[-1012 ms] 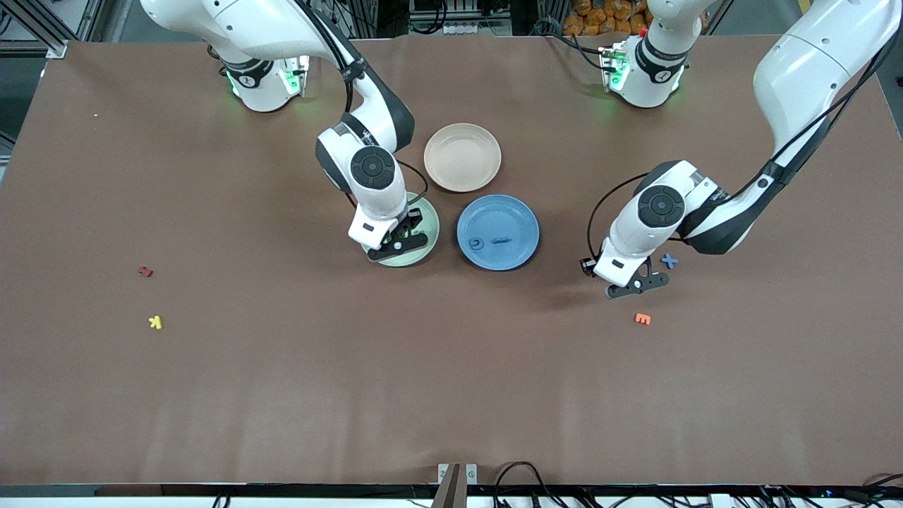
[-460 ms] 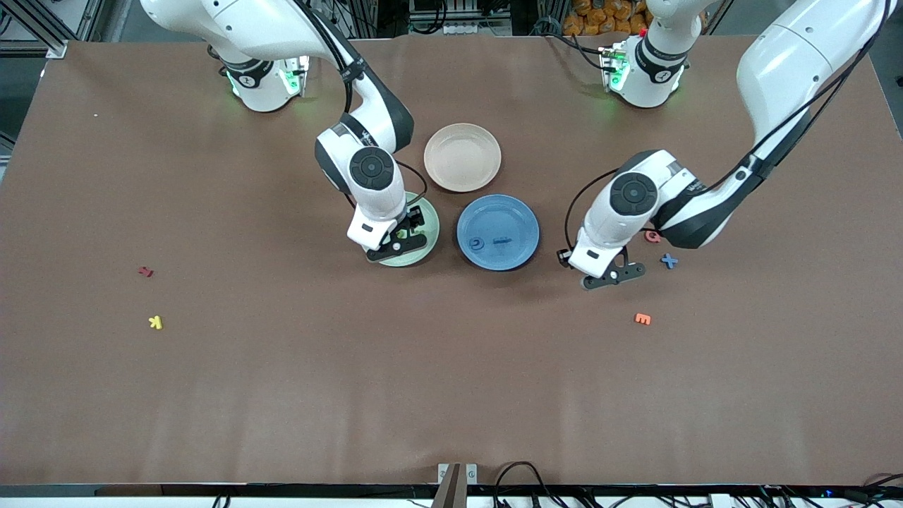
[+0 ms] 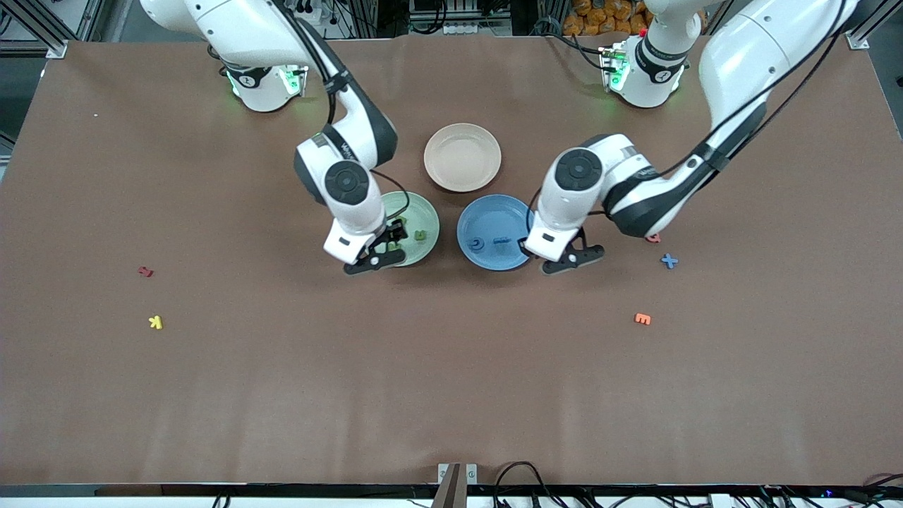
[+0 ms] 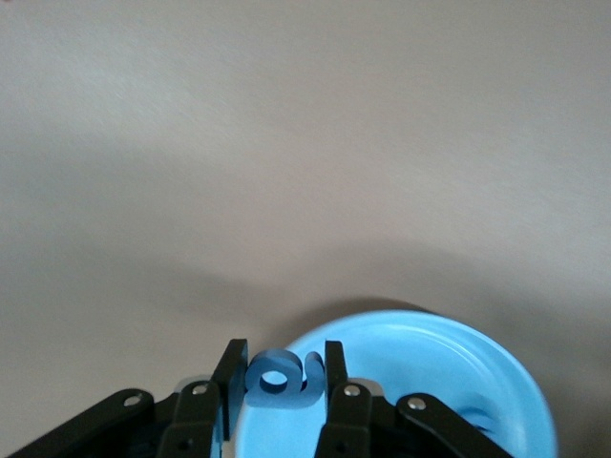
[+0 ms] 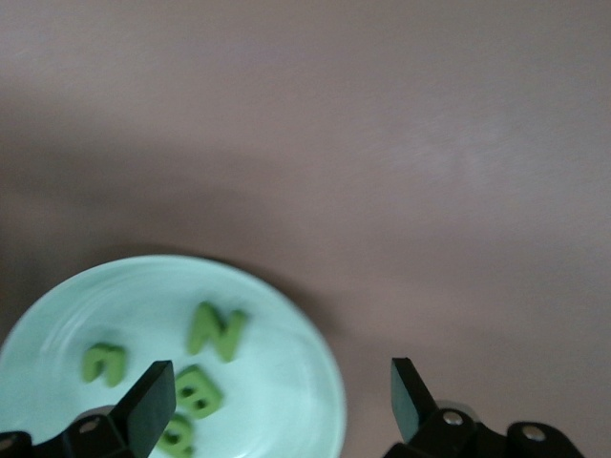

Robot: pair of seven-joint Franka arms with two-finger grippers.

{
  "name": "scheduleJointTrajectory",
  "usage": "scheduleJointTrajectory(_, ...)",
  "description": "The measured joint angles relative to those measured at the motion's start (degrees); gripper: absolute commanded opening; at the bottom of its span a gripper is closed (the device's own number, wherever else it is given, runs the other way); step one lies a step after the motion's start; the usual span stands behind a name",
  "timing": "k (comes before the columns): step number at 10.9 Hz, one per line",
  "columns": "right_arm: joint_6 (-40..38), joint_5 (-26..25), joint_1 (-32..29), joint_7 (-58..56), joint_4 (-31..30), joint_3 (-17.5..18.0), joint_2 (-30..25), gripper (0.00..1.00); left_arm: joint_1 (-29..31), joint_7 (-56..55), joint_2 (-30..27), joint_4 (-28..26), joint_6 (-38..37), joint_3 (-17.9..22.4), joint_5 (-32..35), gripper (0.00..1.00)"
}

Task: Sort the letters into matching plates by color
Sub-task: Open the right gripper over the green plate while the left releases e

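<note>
1. Left claw [image 4: 278, 382] pinches a blue letter [image 4: 280, 376] edgewise over the blue plate's [image 3: 497, 255] rim.
2. Right claw [image 5: 277, 396], spread empty, hangs over the green plate's [image 5: 286, 324] rim.
3. Foam letters: light, soft, likely best gripped across edges.

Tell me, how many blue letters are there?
4: two in the blue plate, one held over its rim in the left gripper, an X on the table.

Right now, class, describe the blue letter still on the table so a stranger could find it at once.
Start at the blue plate and go toward the left arm's end of the table. The blue X lies there, between a red letter and an orange one; it alone is blue.
</note>
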Motion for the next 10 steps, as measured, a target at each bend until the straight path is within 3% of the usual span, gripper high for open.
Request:
scheduleJointTrajectory(7, 0.1, -0.8, -15.2, -11.3, 0.2, -1.1, -0.1, 1.00, -15.0, -19.5, 0.1, 1.9, -6.4, 1.2, -0.1, 0.00)
scheduleJointTrajectory(8, 0.4, -0.9, -17.7, -11.9, 0.3, -1.1, -0.1, 1.00, -16.7, -20.3, 0.1, 2.0, -6.5, 2.2, -0.1, 0.99)
scheduleJointTrajectory(10, 0.7, -0.9, -23.5, -14.8, 1.0, -1.1, -0.1, 1.00, -19.8, -20.4, 0.2, 2.8, -6.5, 5.7, -0.1, 1.00)
